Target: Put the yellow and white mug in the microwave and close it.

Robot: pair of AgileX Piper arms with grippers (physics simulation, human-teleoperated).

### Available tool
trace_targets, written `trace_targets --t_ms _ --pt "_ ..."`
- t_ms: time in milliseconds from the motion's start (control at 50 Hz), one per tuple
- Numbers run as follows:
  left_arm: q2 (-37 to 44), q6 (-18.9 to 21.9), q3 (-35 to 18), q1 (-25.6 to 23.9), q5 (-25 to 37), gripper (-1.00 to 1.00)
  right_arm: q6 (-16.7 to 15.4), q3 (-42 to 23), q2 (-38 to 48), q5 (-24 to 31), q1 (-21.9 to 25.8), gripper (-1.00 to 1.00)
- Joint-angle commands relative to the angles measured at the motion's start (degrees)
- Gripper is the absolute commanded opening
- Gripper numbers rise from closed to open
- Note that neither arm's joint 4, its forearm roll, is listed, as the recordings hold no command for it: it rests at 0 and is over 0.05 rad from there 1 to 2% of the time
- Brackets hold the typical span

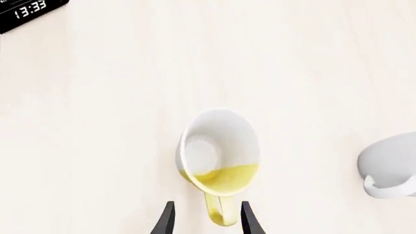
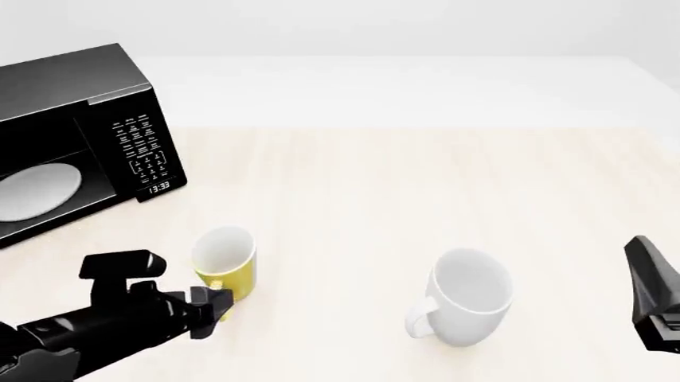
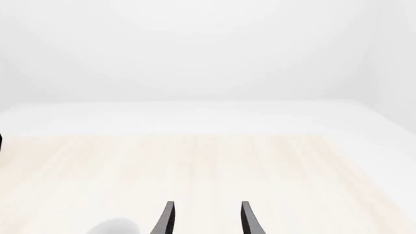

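Note:
The yellow and white mug (image 2: 225, 263) stands upright on the light wood table, in front of the microwave (image 2: 95, 103). In the left wrist view the mug (image 1: 219, 156) shows its white inside, and its yellow handle (image 1: 219, 212) lies between my left fingers. My left gripper (image 1: 206, 220) is open and straddles the handle without closing on it; it also shows in the front view (image 2: 218, 306). The microwave's cavity shows its white turntable plate (image 2: 37, 191); its door is out of view. My right gripper (image 3: 206, 220) is open and empty at the table's right side (image 2: 642, 259).
A larger all-white mug (image 2: 467, 298) stands to the right of the yellow mug, handle toward the front left; it also shows in the left wrist view (image 1: 390, 165). The microwave's clock corner (image 1: 29, 12) shows beyond the yellow mug. The table's far edge (image 3: 195, 119) meets a white wall.

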Motion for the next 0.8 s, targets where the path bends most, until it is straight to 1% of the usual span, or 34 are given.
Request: trace_targets --t_ms 20,160,200,240,280,300,380,680,800 --pt "5.86 -1.5 0.07 -1.49 -4.3 1.0 0.0 0.0 0.0 0.0 0.0 1.0" --pt "8.68 -2.73 0.34 -2.32 -6.26 1.0 -0.01 0.0 0.0 0.0 0.0 1.0" --pt "10.17 -3.83 0.6 -2.88 -7.36 1.0 -0.01 0.0 -0.01 0.0 0.0 1.0" --pt "11.14 -4.1 0.8 -3.03 -8.15 1.0 0.0 0.0 0.01 0.0 -0.01 1.0" --pt "10.72 -4.26 0.99 -3.22 -8.12 1.0 0.01 0.0 0.0 0.0 0.0 1.0" --pt "10.58 -4.34 1.07 -3.02 -8.13 -1.0 -0.01 0.0 0.0 0.0 0.0 1.0" --pt "6.31 -2.84 1.0 -2.14 -5.64 -1.0 0.01 0.0 0.0 0.0 0.0 1.0" --pt "-7.16 -0.45 2.58 0.09 2.65 -1.0 0.0 0.0 0.01 0.0 -0.01 1.0" --pt "-14.81 2.09 2.53 2.08 8.18 -1.0 -0.01 0.0 0.0 0.0 0.01 1.0"
